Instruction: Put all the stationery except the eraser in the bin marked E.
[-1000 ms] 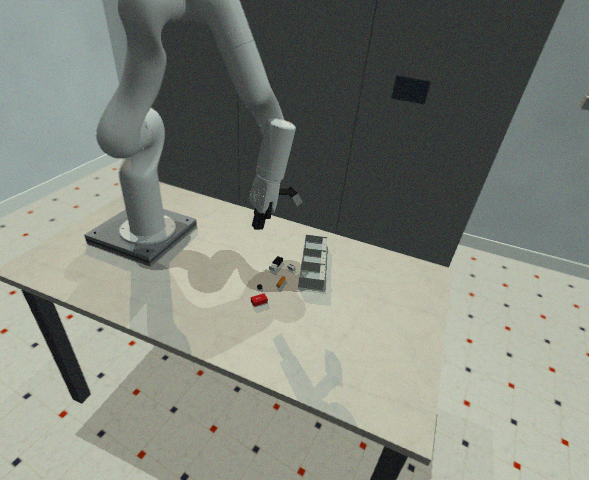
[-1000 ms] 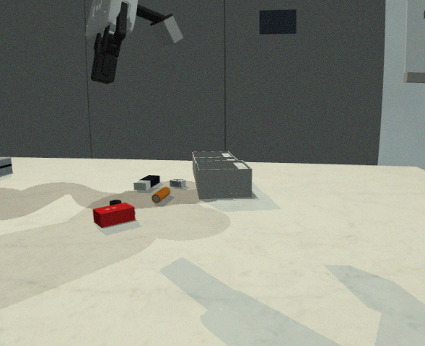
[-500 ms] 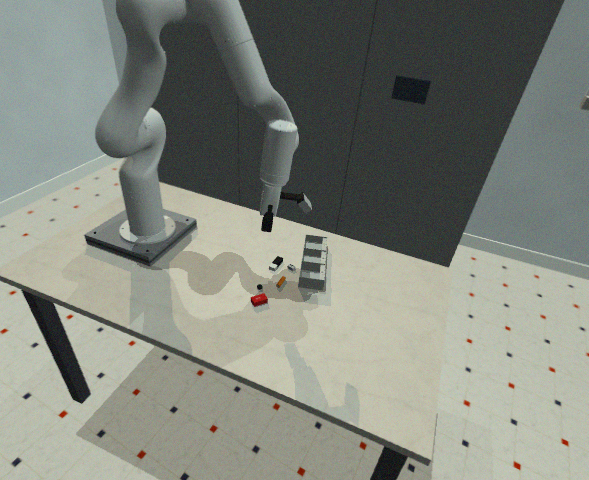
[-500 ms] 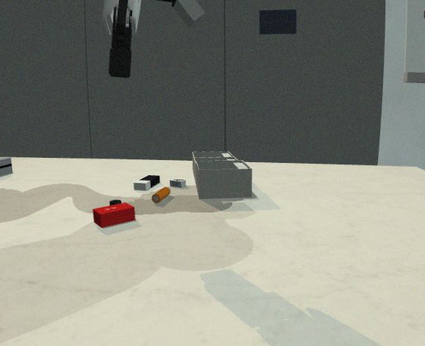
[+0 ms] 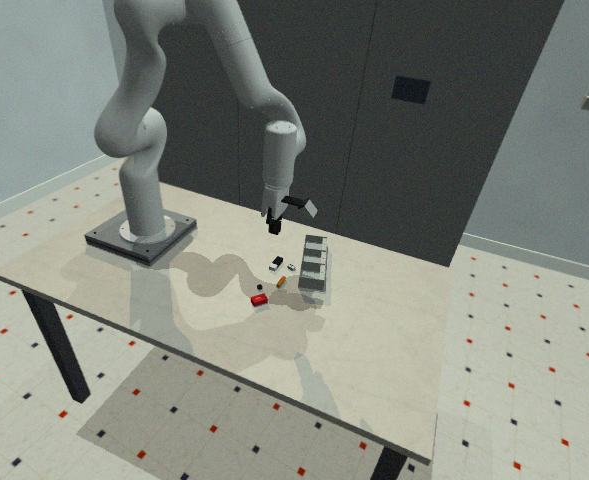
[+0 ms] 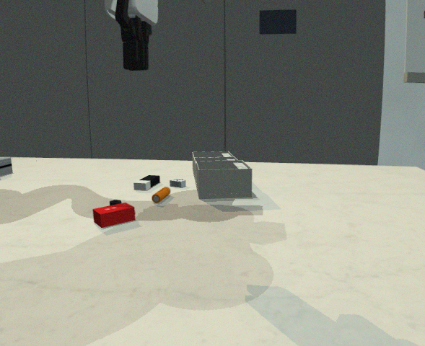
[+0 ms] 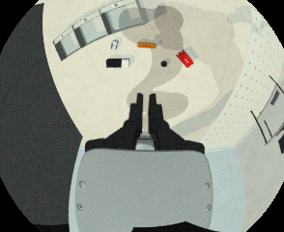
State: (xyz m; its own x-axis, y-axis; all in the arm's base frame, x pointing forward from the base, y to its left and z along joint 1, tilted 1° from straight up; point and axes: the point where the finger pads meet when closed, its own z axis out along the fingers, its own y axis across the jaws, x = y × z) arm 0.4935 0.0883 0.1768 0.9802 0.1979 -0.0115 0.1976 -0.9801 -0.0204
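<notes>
My gripper is shut and empty, hanging high above the table behind the small things. On the table lie a red box, a small black round thing, an orange cylinder, a black-and-white block and a small grey-white piece. A row of several grey bins stands right of them. I cannot read the bin marks.
The arm's base plate sits at the table's back left corner. The table's front edge runs across the top view. A dark cabinet wall stands behind the table.
</notes>
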